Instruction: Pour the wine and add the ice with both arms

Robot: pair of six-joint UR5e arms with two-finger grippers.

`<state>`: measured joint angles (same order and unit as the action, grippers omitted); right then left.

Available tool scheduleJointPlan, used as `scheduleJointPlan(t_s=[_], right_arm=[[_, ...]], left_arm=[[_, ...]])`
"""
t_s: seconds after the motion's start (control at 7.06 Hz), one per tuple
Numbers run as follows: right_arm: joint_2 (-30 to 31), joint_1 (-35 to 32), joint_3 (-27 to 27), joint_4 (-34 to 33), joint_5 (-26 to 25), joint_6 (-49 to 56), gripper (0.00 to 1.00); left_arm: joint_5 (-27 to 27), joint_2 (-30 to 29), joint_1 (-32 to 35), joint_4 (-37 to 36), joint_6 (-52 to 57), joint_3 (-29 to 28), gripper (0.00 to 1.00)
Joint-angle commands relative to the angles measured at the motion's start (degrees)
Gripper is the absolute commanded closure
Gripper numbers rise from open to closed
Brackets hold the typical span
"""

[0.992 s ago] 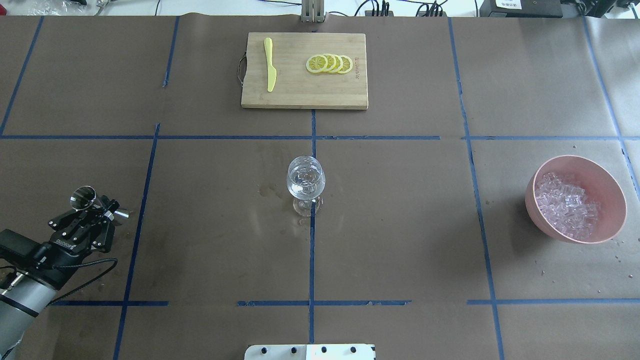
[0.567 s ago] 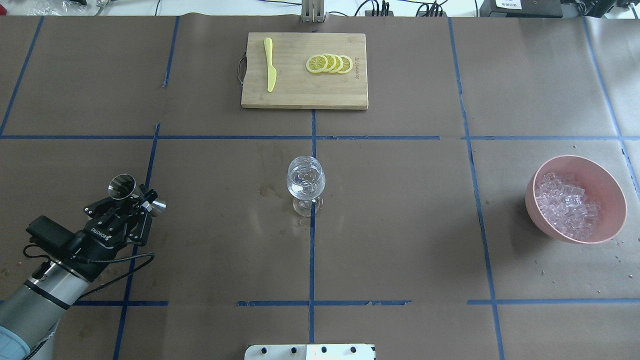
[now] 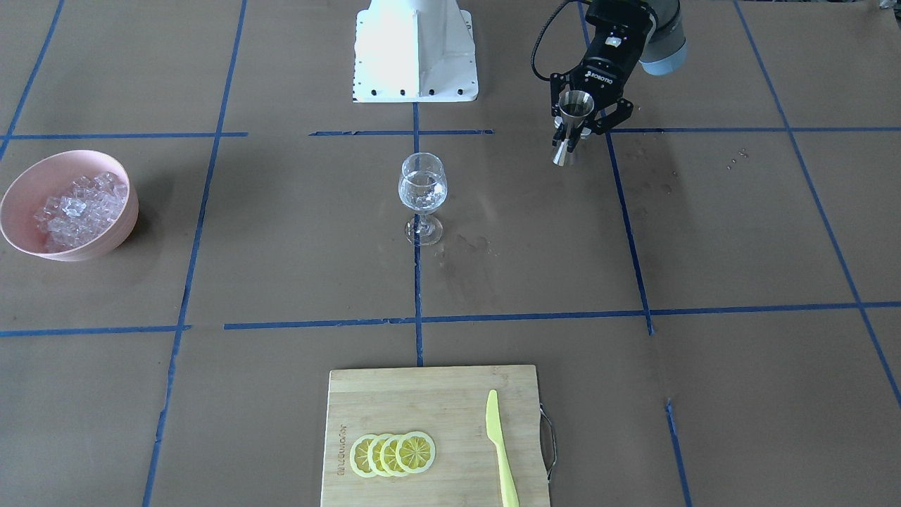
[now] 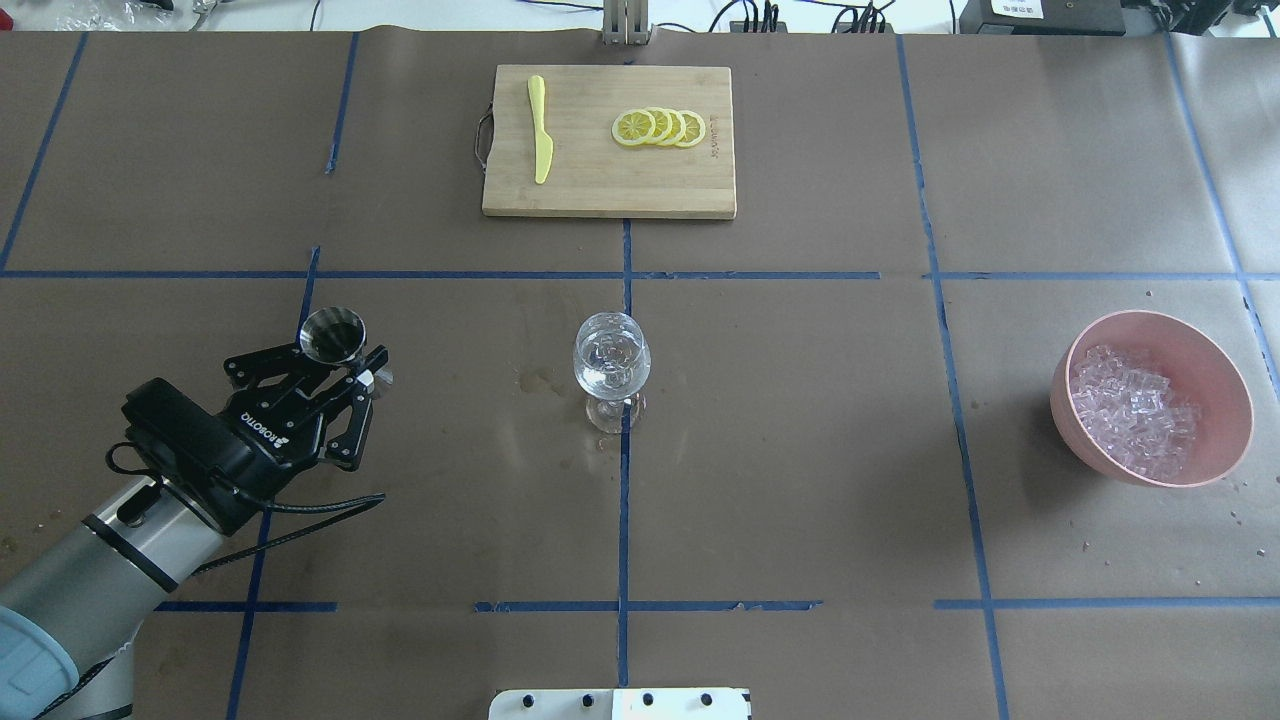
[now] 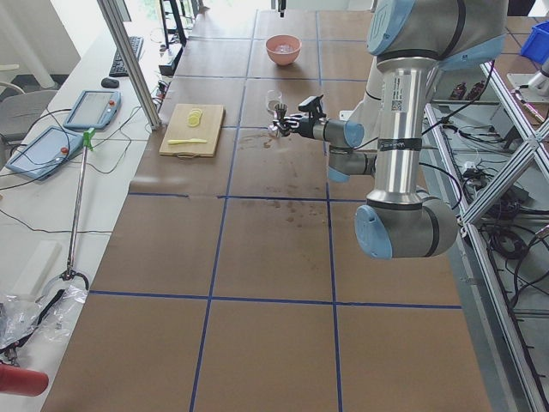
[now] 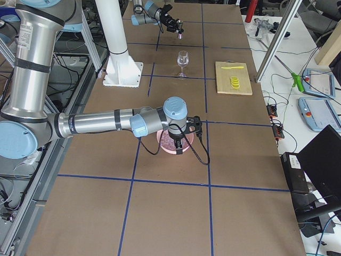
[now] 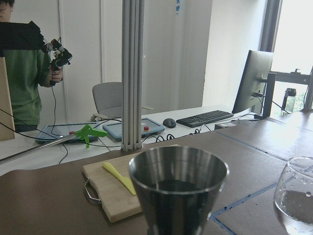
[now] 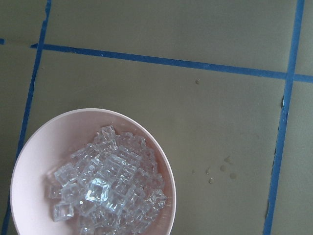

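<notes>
Left gripper: we found it clamped on a steel jigger, held upright above the table, left of the wine glass and well apart from it.
Wine: a little clear liquid lay in the glass; the jigger's dark inside perhaps held some too.
Ice: heaped in the pink bowl, on the table's right side.
Right gripper: hung over that bowl; its fingers were apart.
Cutting board, with lemon slices and yellow knife lying on it: at the far edge.
</notes>
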<state>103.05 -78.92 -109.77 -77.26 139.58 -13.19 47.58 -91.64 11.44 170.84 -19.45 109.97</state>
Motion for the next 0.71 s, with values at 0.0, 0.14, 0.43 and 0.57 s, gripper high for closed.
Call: scheduleJointPlan(t_s=[0.0, 0.14, 0.43, 0.57], right_arm=[[0.0, 0.0, 0.0, 0.0, 0.0, 0.0, 0.0], [0.0, 0.0, -0.1, 0.0, 0.1, -0.1, 0.0], [0.1, 0.0, -0.2, 0.1, 0.2, -0.1, 0.0], [0.0, 0.1, 0.0, 0.0, 0.2, 0.0, 0.0]], left_arm=[[0.6, -0.5, -0.3, -1.2, 1.8, -1.4, 1.0], [0.2, -3.1, -0.4, -1.2, 1.0, -4.0, 1.0], [-2.7, -6.6, -0.6, -2.3, 1.1, -4.1, 1.0], [-0.7, -8.0, -0.5, -6.5, 1.7, -3.6, 1.0]])
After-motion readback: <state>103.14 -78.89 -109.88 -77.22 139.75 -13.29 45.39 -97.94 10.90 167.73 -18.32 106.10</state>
